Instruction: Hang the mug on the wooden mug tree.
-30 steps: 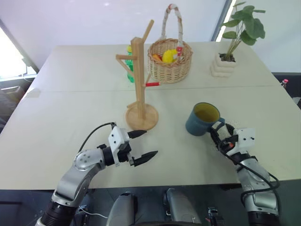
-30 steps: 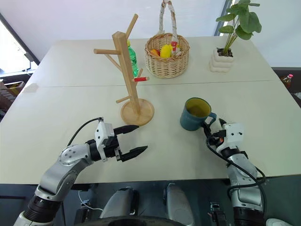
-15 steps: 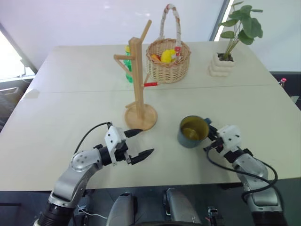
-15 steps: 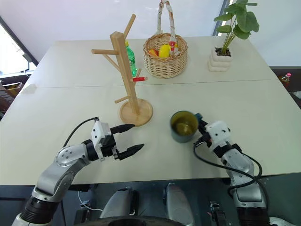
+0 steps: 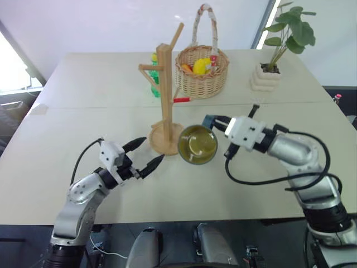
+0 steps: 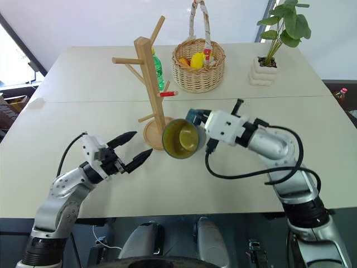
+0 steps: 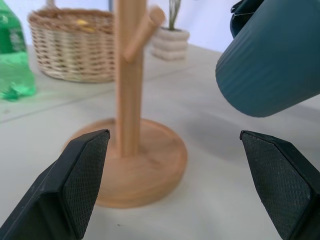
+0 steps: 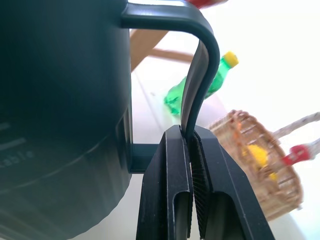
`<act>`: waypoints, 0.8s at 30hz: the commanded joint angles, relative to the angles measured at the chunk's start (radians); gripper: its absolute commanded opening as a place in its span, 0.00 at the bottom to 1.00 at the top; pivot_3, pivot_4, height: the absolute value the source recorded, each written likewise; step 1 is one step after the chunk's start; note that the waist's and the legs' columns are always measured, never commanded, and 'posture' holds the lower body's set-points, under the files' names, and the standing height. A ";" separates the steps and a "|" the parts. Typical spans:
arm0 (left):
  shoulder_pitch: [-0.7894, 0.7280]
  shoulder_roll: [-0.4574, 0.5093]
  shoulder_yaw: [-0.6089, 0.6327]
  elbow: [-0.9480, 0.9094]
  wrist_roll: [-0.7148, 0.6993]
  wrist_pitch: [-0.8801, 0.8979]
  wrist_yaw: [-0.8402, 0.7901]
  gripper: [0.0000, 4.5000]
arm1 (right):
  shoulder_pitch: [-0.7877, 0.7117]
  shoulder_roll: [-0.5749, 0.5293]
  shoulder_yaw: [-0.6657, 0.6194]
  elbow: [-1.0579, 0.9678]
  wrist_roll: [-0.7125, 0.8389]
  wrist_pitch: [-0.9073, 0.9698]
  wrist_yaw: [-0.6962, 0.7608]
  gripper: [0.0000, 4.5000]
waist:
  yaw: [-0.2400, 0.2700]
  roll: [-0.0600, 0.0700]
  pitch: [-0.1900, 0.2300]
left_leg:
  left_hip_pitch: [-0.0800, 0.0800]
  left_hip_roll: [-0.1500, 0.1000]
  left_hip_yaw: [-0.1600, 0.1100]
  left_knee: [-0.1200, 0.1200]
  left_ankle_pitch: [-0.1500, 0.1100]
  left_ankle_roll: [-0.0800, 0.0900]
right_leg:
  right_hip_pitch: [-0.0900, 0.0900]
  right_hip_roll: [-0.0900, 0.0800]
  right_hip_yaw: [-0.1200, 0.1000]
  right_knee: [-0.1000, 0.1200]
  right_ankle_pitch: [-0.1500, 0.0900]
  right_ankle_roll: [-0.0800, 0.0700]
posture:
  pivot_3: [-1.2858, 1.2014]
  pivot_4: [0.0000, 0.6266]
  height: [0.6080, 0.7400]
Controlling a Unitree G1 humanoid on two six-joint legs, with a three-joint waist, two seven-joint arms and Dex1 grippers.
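The dark teal mug [image 5: 197, 144] with its yellow-green inside hangs in the air, tipped on its side with its mouth toward me, just right of the wooden mug tree's [image 5: 163, 89] round base. My right gripper [image 5: 211, 120] is shut on the mug's loop handle [image 8: 200, 65]; in the right wrist view both fingers [image 8: 172, 190] pinch the thin handle. My left gripper [image 5: 146, 153] is open and holds nothing, low over the table left of the tree's base [image 7: 140, 160]. A red-tipped peg [image 5: 181, 100] points right from the post.
A wicker basket [image 5: 201, 70] with fruit stands behind the tree, and a green bottle [image 5: 153, 78] sits behind the post. At the table's back right is a potted plant [image 5: 264, 77]. A seam [image 5: 83, 107] crosses the table.
My right gripper closed on the mug's handle, lifted it off the table and carried it left toward the tree, rolling it onto its side. My left gripper drew back to the left.
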 commanded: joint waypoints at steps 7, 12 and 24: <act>-0.024 0.055 0.077 -0.031 -0.093 0.017 -0.042 1.00 | -0.196 0.021 0.039 0.022 -0.021 0.091 0.003 0.01 | 0.000 0.000 0.000 | -0.001 0.000 0.000 0.000 0.000 0.000 | 0.000 0.000 0.000 0.000 0.000 0.000 | 0.52 0.24 1.00; -0.048 0.059 0.069 -0.043 -0.096 0.027 -0.026 1.00 | -0.242 0.041 0.077 0.072 -0.049 0.082 -0.002 0.01 | -0.001 0.000 0.000 | -0.001 0.000 0.000 0.000 0.000 0.000 | 0.000 -0.001 0.000 0.000 0.000 0.000 | 0.52 0.24 1.00; -0.064 0.071 0.087 -0.084 -0.138 0.063 -0.023 1.00 | -0.319 0.080 0.148 0.153 -0.101 0.081 0.010 0.01 | -0.003 0.000 0.000 | -0.001 0.000 0.000 -0.001 0.000 0.000 | -0.001 -0.001 0.000 0.000 0.000 0.000 | 0.52 0.24 1.00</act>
